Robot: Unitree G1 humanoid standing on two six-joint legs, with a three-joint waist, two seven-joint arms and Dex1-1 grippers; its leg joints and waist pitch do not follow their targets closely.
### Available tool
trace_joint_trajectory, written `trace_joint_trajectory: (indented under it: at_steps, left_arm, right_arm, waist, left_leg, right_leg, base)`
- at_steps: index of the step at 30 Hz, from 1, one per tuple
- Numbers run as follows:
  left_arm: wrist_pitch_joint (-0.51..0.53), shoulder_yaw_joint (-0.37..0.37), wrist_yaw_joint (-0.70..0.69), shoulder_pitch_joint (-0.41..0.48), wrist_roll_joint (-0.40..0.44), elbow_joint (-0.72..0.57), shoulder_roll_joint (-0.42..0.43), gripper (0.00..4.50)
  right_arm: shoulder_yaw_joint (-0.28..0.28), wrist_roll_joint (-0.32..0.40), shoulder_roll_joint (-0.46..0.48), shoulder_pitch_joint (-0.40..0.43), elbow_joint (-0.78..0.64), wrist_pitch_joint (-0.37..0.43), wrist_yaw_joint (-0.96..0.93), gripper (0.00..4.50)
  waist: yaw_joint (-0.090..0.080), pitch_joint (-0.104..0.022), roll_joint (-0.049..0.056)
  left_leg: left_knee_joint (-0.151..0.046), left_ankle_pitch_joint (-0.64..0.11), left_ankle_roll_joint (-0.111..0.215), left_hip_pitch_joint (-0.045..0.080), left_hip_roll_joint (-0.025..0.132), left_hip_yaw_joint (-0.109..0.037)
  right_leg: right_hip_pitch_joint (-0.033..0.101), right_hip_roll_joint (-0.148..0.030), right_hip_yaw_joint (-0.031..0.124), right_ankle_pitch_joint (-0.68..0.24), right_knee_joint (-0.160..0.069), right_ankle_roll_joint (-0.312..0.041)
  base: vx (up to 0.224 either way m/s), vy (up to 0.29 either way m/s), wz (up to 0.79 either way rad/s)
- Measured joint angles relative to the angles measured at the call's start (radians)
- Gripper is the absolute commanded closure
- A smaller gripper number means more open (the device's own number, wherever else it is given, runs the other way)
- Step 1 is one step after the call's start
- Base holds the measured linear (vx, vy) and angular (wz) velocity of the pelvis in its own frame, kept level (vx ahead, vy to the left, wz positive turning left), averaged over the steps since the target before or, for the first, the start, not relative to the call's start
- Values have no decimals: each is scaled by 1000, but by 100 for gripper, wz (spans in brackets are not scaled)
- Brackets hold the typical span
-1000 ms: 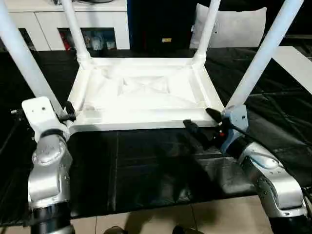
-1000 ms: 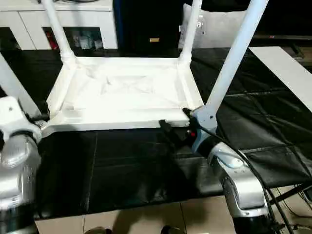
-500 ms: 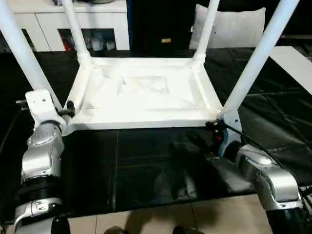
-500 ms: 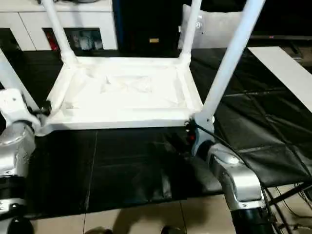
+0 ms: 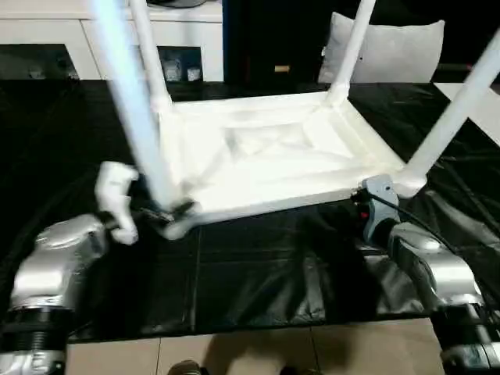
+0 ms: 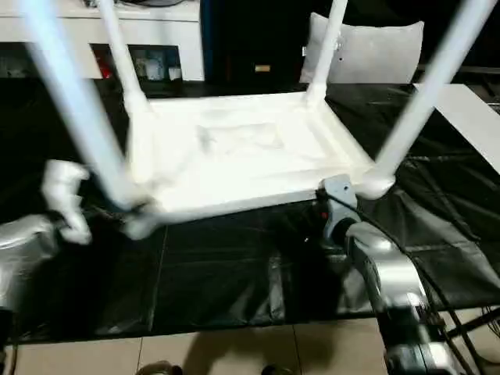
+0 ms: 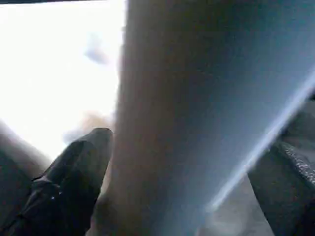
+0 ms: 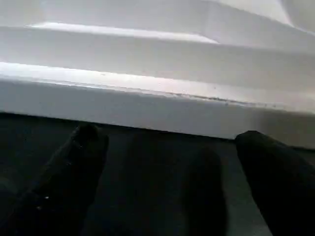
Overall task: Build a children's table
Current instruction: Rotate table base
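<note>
The children's table [image 5: 273,156] lies upside down on the black cloth, its four white legs pointing up and its top skewed. At the near-left corner, my left gripper [image 5: 160,215] stands open around the foot of the near-left leg [image 5: 133,101]. In the left wrist view that leg [image 7: 197,98] fills the gap between the black fingers [image 7: 74,182]. At the near-right corner, beside the near-right leg [image 5: 461,109], my right gripper [image 8: 167,142] is open. Its fingers [image 8: 69,167] lie low on the cloth just below the top's rim [image 8: 147,103], with nothing between them.
The black cloth [image 5: 258,281] covers the work surface, with floor tiles [image 5: 234,351] at its near edge. A white pillow [image 5: 391,51] and white cabinets [image 5: 55,31] stand behind. A white board [image 6: 469,109] lies at the right.
The camera has shifted. The table's near-left corner and its leg have swung right along with my left gripper, so the top now sits skewed. My right gripper has come down in front of the near-right rim.
</note>
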Motion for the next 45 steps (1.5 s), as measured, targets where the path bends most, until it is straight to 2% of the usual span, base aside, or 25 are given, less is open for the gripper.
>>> trace_joint_trajectory:
  at_steps: [4,12,16,20,25,34,45]
  left_arm:
    - [6,-43,-58,-12,-2,-10,0,2]
    - [90,-158,-159,-20,-56,-147,-17,2]
    - [136,-181,-194,-18,-105,-183,-33,2]
    - [182,-187,-201,-19,-153,-238,-49,2]
    - [221,-203,-199,-39,-191,-272,-86,2]
    - [270,-203,-139,-107,-225,-265,-190,2]
    - [283,-230,-95,-136,-244,-270,-291,2]
  right_arm:
    - [-1,-53,-30,-41,165,-71,-7,0]
    - [11,-93,-26,-154,348,-188,28,0]
    - [38,-118,11,-192,420,-249,56,0]
    - [45,-129,30,-208,452,-276,81,0]
    - [86,-145,66,-215,462,-329,166,0]
    - [145,-174,110,-235,485,-399,270,0]
    - [144,-203,110,-270,540,-434,277,0]
  waist:
    - [-3,1,-6]
    - [-7,2,-17]
    - [-33,3,-18]
    - [-45,4,-19]
    - [-59,4,-19]
    - [-57,4,-19]
    - [-54,3,-20]
  left_leg:
    - [0,0,0,1,1,0]
    - [0,0,0,1,1,2]
    - [0,0,0,0,2,3]
    - [0,0,0,0,2,4]
    - [1,0,0,1,3,4]
    - [8,0,0,0,4,4]
    - [9,0,0,0,4,4]
  right_leg:
    - [-1,1,0,0,1,0]
    - [0,1,2,2,2,-3]
    - [-1,1,2,1,4,-4]
    - [-1,1,3,1,7,-5]
    - [-1,2,3,1,8,-5]
    - [-2,2,3,0,16,-7]
    - [-2,2,3,0,17,-7]
  base:
    - [0,0,0]
    - [0,0,0]
    - [0,0,0]
    - [0,0,0]
    - [0,0,0]
    - [0,0,0]
    - [0,0,0]
